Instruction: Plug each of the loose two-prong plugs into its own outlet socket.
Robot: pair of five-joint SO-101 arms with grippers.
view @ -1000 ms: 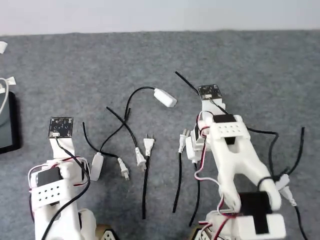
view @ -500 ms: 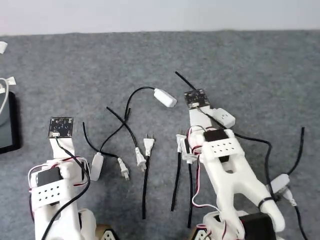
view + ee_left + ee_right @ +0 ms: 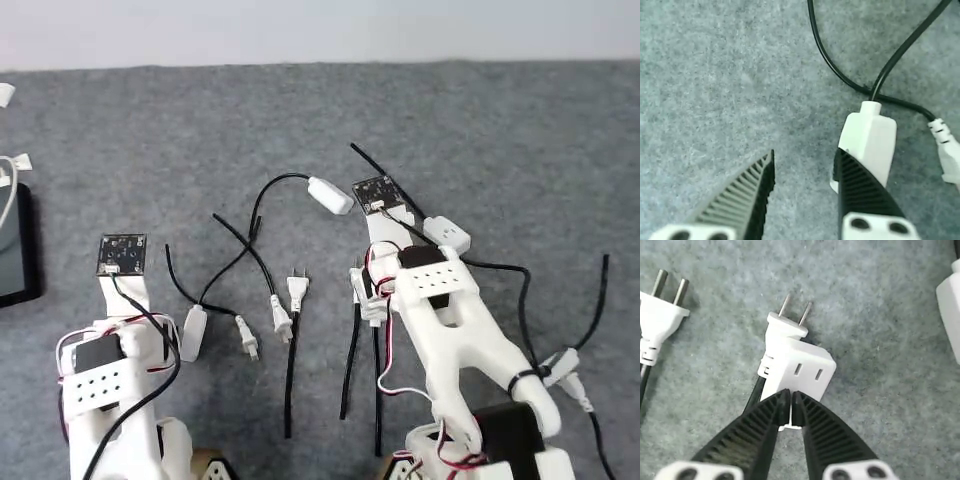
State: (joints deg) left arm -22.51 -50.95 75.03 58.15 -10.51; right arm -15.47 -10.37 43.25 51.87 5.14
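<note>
The right gripper (image 3: 790, 395) is shut at the white outlet socket (image 3: 805, 367); the left gripper (image 3: 804, 156) is half open beside a second outlet socket (image 3: 867, 142).

No writing, number or sign can be read on anything. The socket block (image 3: 805, 367), at the tips of the right gripper (image 3: 790, 395), shows two plain slots. Specks on the wrist board (image 3: 378, 194) above that gripper are too small to tell.

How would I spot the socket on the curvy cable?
Start in the middle of the grey table. A black cable arches away from the tangle of plugs, and the white socket caps its far end. Unlike the plugs nearby, it has no metal prongs.
</note>
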